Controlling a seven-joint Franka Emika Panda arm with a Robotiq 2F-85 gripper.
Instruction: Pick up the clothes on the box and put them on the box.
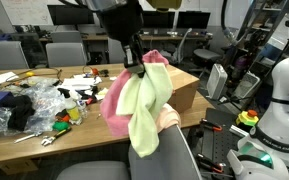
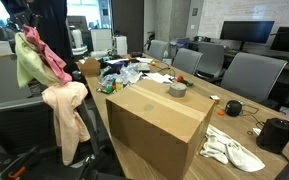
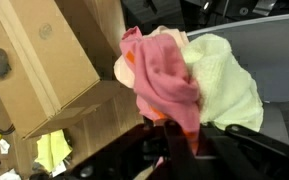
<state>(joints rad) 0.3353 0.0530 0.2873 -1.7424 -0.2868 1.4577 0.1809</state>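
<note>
- The clothes [image 1: 144, 100] are gripped at their top by the clenched pincer [image 1: 137, 66] and held high, so nothing drags.
- They are hung beside the box [image 2: 159, 125], not yet above it.

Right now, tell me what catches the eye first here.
The gripper holds a bundle of pink and pale-green clothes in the air beside the table. A large cardboard box stands on the table, and a peach garment hangs draped just below the bundle.
</note>
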